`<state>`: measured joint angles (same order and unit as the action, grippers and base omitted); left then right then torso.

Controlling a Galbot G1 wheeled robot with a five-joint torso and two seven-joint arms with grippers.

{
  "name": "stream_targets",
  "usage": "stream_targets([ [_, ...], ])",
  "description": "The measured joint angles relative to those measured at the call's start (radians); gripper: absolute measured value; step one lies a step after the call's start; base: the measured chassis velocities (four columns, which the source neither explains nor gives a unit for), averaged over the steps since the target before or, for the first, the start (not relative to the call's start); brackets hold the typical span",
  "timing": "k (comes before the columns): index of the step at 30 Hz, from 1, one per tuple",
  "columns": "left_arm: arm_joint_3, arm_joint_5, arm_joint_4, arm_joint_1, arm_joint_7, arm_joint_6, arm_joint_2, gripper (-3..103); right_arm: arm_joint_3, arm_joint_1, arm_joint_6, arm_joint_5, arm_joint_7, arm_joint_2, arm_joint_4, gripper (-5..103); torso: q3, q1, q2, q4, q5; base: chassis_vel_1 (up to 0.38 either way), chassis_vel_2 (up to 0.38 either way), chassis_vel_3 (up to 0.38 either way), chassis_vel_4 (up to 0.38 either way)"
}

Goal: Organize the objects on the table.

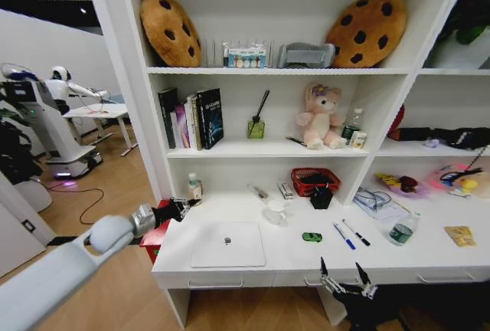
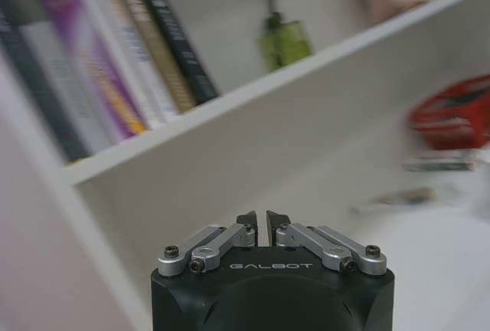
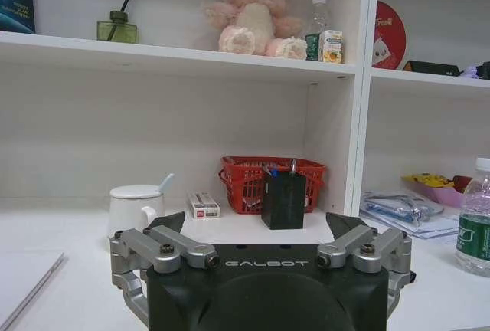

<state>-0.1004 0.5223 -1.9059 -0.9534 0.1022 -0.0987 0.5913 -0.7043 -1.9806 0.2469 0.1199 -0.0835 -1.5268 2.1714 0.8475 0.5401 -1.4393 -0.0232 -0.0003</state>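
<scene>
Overhead first: the slim silver laptop (image 1: 227, 244) lies closed and flat on the long white desk top (image 1: 298, 266), near its front edge and toward the left end. To its right, apart from it, sits the small flat green oval item (image 1: 311, 237); further right lie two pens (image 1: 351, 234) side by side, angled, not touching the green piece. Beyond them a short clear white-capped bottle (image 1: 401, 231) stands upright, and the small yellow packet (image 1: 460, 236) lies flat near the right end.

Left gripper (image 1: 184, 207) is held out over the desk's left end, behind the laptop's far left corner, close to a small pale bottle (image 1: 194, 187) by the shelving upright. From its wrist camera the two dark fingertips (image 2: 248, 221) stand almost together, a thin slit between them, nothing clamped (background there is smeared, so contact with anything is probably nil but hard to judge).

Right gripper (image 1: 343, 273) hangs low at the desk's front edge, below the pens, jaws spread wide with nothing between them. Its wrist camera looks across the desk at a white mug (image 3: 135, 208) with a spoon, a red mesh basket (image 3: 271, 181) and a black box-shaped holder (image 3: 282, 200) standing in front of the basket.
</scene>
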Motion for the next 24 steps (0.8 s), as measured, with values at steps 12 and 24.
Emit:
stream_targets([
  [12,-0.324,0.244,-0.185,-0.288,0.354,-0.179,0.081,49,-0.039,0.051,-0.022,0.051,-0.017,0.017,-0.012,100,0.000,0.000,0.000,-0.0002,0.0003,0.000,0.000,0.000,0.000],
  [24,-0.740,0.016,-0.359,-0.711,0.222,-0.173,0.332,93,-0.029,0.084,-0.014,0.066,-0.062,0.046,-0.025,100,0.000,0.000,0.000,0.0006,0.0003,0.000,0.000,0.000,0.000],
])
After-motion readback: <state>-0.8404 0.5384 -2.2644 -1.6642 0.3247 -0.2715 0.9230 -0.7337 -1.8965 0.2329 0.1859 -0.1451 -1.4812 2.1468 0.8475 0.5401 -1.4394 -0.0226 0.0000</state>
